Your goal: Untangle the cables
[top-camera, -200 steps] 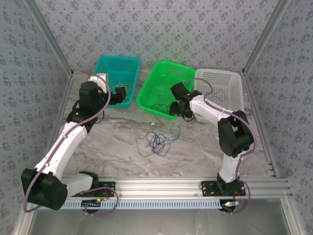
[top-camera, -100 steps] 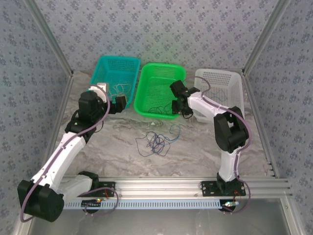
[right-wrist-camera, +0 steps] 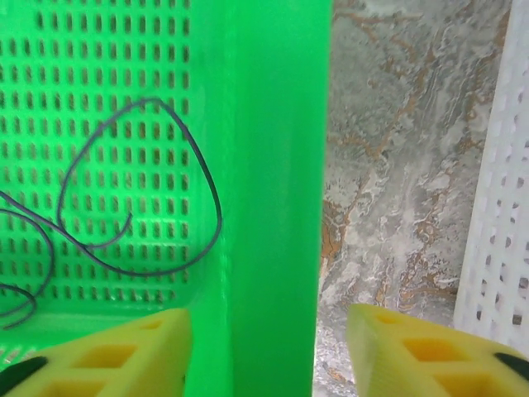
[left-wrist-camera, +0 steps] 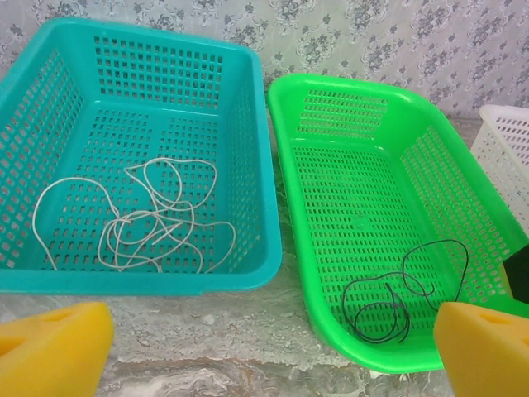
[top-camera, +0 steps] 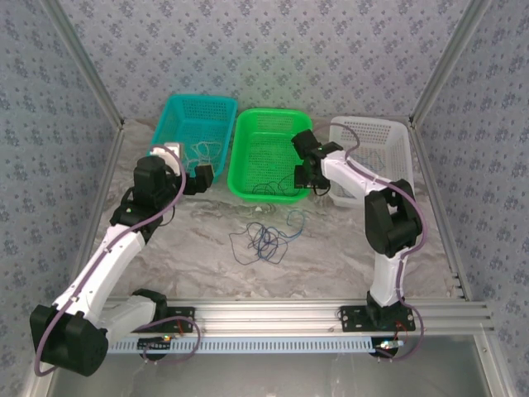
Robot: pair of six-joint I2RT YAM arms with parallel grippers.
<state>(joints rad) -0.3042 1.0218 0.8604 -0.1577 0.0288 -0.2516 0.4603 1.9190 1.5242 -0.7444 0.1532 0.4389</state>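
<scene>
Jaws spread, the left gripper (left-wrist-camera: 264,364) faces the teal basket (left-wrist-camera: 248,165), a whitish cable (left-wrist-camera: 153,227) inside ahead. The right gripper (right-wrist-camera: 269,356), also spread, straddles a wall of the green basket (right-wrist-camera: 273,165), black cable (left-wrist-camera: 395,299) to its left. Blue cables (top-camera: 264,240) lie behind both.

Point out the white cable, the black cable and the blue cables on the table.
white cable (left-wrist-camera: 153,225), left wrist view, centre of its tangle
black cable (left-wrist-camera: 395,296), left wrist view, crossing of its loops
blue cables (top-camera: 265,241), top view, middle of the knotted loops
</scene>
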